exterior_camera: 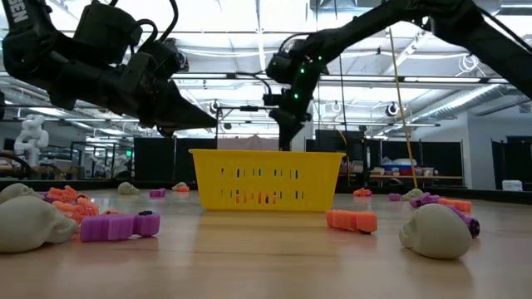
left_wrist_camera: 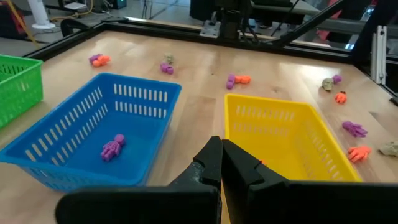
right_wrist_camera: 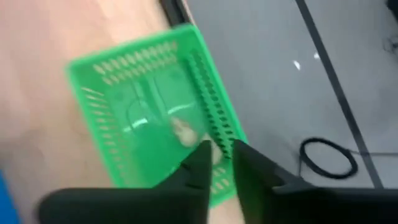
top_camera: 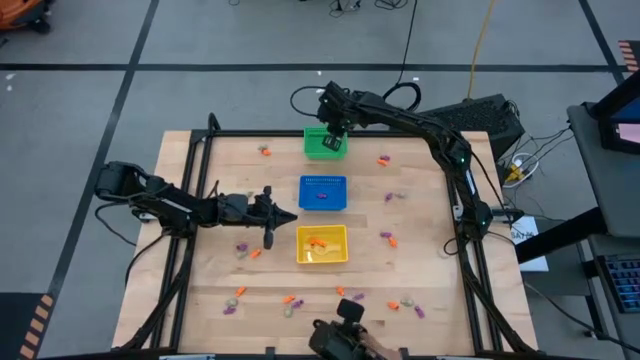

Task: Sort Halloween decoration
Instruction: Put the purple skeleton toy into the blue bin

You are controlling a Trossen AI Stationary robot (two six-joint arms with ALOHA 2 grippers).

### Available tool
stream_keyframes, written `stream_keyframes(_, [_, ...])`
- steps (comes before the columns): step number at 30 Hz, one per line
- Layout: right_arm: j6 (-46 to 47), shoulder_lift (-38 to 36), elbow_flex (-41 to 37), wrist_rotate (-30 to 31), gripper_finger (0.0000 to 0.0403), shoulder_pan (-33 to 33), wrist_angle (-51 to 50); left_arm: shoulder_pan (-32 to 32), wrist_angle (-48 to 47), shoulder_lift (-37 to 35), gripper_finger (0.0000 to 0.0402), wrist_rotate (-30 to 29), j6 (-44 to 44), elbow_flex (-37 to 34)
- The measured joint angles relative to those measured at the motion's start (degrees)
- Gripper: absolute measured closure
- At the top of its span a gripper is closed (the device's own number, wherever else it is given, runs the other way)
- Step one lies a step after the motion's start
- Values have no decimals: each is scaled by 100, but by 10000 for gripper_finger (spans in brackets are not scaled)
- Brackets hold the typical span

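So the blue basket (top_camera: 323, 192) sits in the middle of the desk (top_camera: 200, 300), and everything else is easiest to place off that. The green basket (top_camera: 322, 143) is right behind it toward the far edge, and the yellow basket (top_camera: 322, 245) is just in front of it, all three in a row.

The right pincer (top_camera: 335, 143) hangs over the green basket's right side, fingers pointing down into it. In the right wrist view its fingers (right_wrist_camera: 200, 163) stand only a small gap apart with nothing between them, and there's a small pale trinket (right_wrist_camera: 182, 130) lying on the green basket's floor below. Honestly can't tell if that counts as open or shut.

The left pincer (top_camera: 288, 217) is just left of the gap between blue and yellow baskets, hovering above the desk, closed tight and empty.

The blue basket has one purple figure (left_wrist_camera: 112, 148) in it, and the yellow one holds a few orange pieces (top_camera: 318, 242). The rest of the Halloween decoration (top_camera: 388, 238) is scattered all around: orange, purple and pale bits to the right of the blue basket, more left of the yellow one, and a bunch along the near edge of the desk
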Motion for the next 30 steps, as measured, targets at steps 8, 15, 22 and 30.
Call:
stream_keyframes(8, [514,-244,-1185,-668,401,257,1893,70,-5,2,394,-37,37,0])
stream_keyframes(15, [1089,-1513,-3250,-655,402,481,3913,172,-70,2,394,11,3,0])
stream_keyframes(22, [1428,-3276,-5425,-628,403,863,4972,198,-284,-7,394,311,-105,39])
stream_keyframes(30, [1656,-4737,-7094,499,403,1622,5521,186,-2460,-439,394,648,-11,595])
